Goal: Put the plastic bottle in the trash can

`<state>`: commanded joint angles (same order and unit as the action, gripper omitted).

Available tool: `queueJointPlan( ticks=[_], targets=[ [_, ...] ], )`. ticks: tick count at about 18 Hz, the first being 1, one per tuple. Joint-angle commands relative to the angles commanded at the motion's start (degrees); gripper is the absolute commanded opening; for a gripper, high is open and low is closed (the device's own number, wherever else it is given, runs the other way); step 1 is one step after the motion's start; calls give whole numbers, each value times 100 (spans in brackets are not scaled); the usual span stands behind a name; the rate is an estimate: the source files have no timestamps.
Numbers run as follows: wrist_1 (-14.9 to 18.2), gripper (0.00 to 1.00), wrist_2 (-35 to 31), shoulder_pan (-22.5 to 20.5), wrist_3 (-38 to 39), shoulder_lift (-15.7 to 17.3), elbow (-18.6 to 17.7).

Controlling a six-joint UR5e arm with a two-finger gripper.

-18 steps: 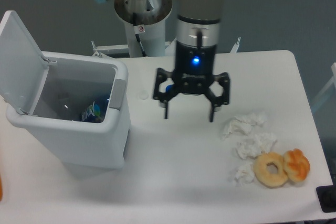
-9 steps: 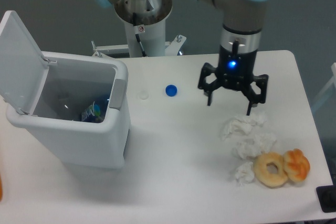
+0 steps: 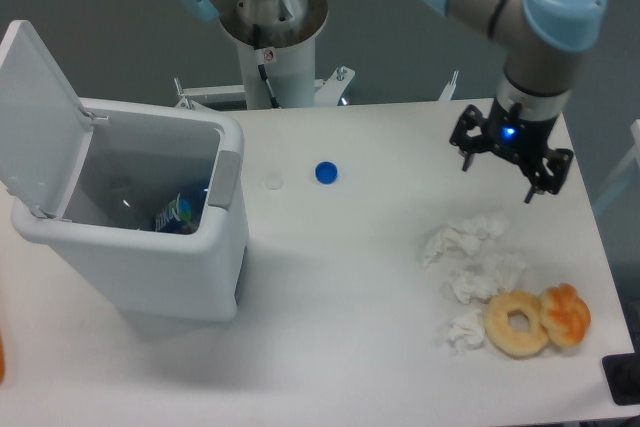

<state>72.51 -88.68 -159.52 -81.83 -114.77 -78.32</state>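
Leftmost, the large white rectangular plastic trash can [image 3: 150, 267] stood with its flat lid raised; a blue-printed packet [image 3: 174, 215] lay inside, and any clear plastic bottle there could not be made out. A small blue round cap [image 3: 325, 173] sat mid-table. Crumpled white tissues [image 3: 470, 257] lay beside a ring doughnut and a glazed pastry. The black two-finger gripper [image 3: 497, 175] hung spread and empty near the far right edge.

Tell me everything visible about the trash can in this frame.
The trash can is a large white rectangular bin that looks like plastic, standing upright on the left part of the white table. Its flat hinged lid is swung open, tilted up and back on the left side. A grey tab sits on the right rim. Inside lies a blue-printed packet; other contents are too dim to identify. Nothing else touches it; the gripper is far to the right.
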Motion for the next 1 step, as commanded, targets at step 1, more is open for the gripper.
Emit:
queueJointPlan(
  ticks=[1],
  targets=[
    [0,100,-17,0,-9,-71,62]
  ],
)
